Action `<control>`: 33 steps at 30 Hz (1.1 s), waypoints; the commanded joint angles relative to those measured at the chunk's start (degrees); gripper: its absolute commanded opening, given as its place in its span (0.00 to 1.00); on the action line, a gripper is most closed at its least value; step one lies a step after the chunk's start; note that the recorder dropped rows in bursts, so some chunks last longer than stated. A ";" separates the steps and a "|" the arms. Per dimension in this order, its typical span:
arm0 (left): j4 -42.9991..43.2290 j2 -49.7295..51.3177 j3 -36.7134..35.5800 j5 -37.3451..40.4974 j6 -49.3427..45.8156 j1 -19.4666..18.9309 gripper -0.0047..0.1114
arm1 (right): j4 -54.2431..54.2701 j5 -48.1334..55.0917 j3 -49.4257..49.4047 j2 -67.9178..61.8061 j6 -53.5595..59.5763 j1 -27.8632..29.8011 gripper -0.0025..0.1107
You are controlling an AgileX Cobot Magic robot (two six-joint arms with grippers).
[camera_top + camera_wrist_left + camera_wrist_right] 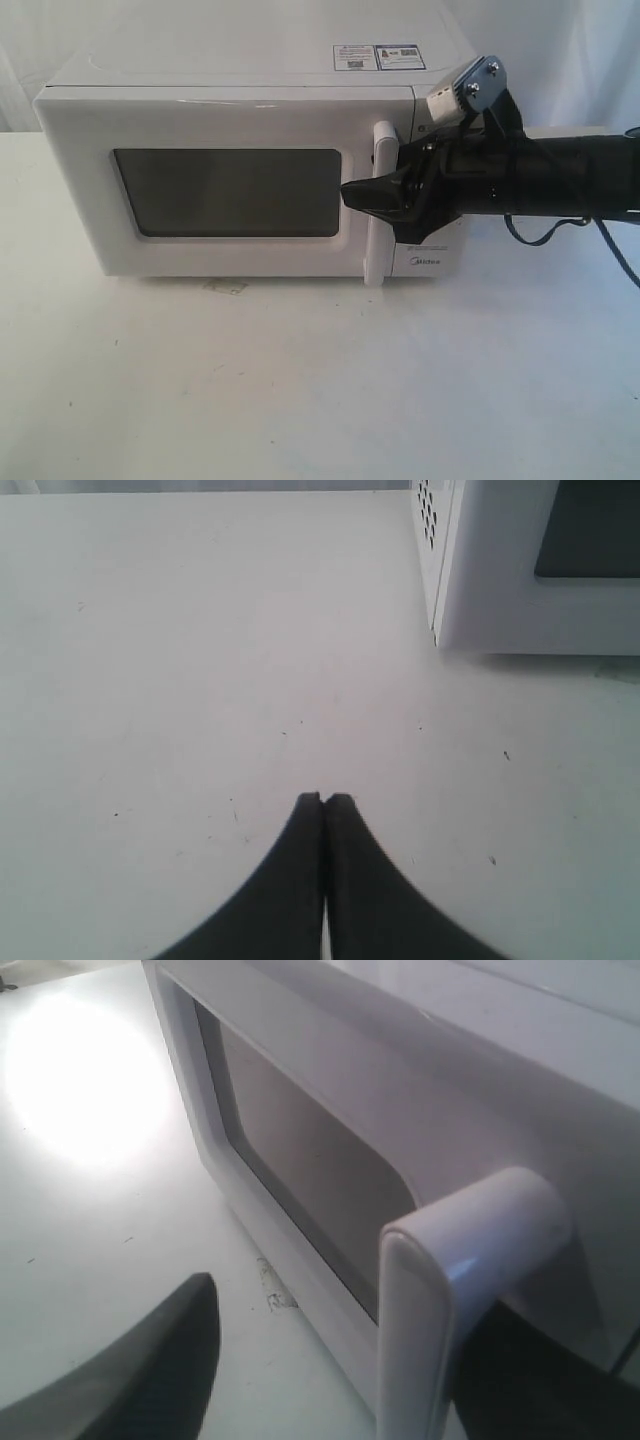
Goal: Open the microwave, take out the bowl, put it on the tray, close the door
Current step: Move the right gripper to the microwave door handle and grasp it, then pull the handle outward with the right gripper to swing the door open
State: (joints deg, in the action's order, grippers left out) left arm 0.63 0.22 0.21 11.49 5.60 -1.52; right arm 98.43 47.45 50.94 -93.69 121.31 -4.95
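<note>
on the white table (300,380) sits the microwave (250,100), its door (220,130) shut flat; right gripper (355,193) is up at the bar handle (378,200), jaws spread, one finger either side of the bar, not squeezing it; left gripper (325,800) is pinched closed on nothing, over the table near the microwave's vented side

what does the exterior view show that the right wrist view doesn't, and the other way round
Only the exterior view: the whole microwave, the stickers on its top, the logo, and the right gripper on its black arm at the handle. Only the right wrist view: the gripper's fingers apart on either side of the handle, one well clear of it. Both: the closed door, its handle and dark window, the white table.
</note>
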 commanded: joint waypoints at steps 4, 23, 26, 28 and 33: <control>-0.02 -0.22 -0.21 0.09 0.11 -0.18 0.04 | 1.51 0.21 2.36 -1.90 1.24 0.27 0.02; -0.02 -0.22 -0.21 0.09 0.11 -0.18 0.04 | 0.11 10.64 2.25 -1.90 -5.88 0.27 0.02; -0.02 -0.22 -0.21 0.09 0.11 -0.18 0.04 | 0.24 10.57 2.25 -1.90 -5.88 0.27 0.02; -0.02 -0.22 -0.21 0.09 0.11 -0.18 0.04 | -0.23 12.06 2.25 -1.90 -6.27 0.27 0.02; -0.02 -0.22 -0.21 0.09 0.11 -0.18 0.04 | -1.04 16.11 2.25 -1.90 -6.51 0.27 0.02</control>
State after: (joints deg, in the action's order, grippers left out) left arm 0.63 0.22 0.21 11.49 5.60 -1.52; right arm 97.36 52.98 51.56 -94.53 115.88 -3.86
